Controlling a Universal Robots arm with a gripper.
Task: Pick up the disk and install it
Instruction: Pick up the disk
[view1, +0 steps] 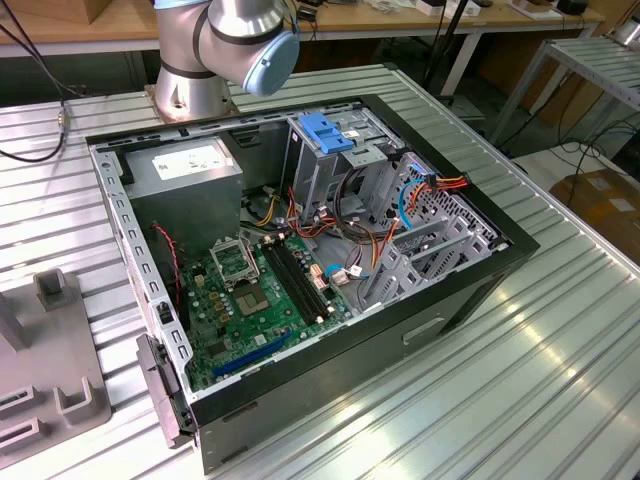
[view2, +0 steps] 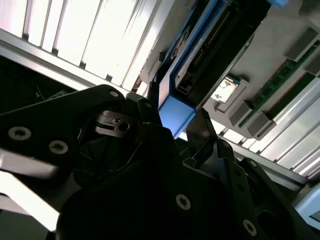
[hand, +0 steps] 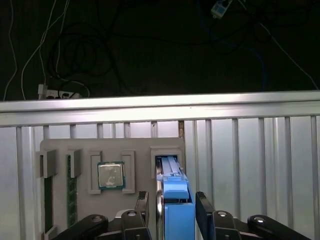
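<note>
Jaws straddle the disk (hand: 176, 200), parted just wider.

Open computer case (view1: 450, 305) on ribbed table (view1: 560, 380)
Around the motherboard (view1: 255, 300), exterior view: power supply (view1: 185, 170) eleven o'clock, blue latch (view1: 327, 132) one o'clock, grey fixture (view1: 60, 355) nine o'clock.

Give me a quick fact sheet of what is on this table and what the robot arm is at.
disk: flat grey hard drive framed by blue plastic rails, standing on edge in a slot of the grey holder tray
gripper: black gripper, astride the hard drive
also in tray: square silver processor chip, green memory stick
computer: open black metal computer case lying on its side, green motherboard exposed
surface: ribbed aluminium table
progress: hard drive not yet in the case
</note>
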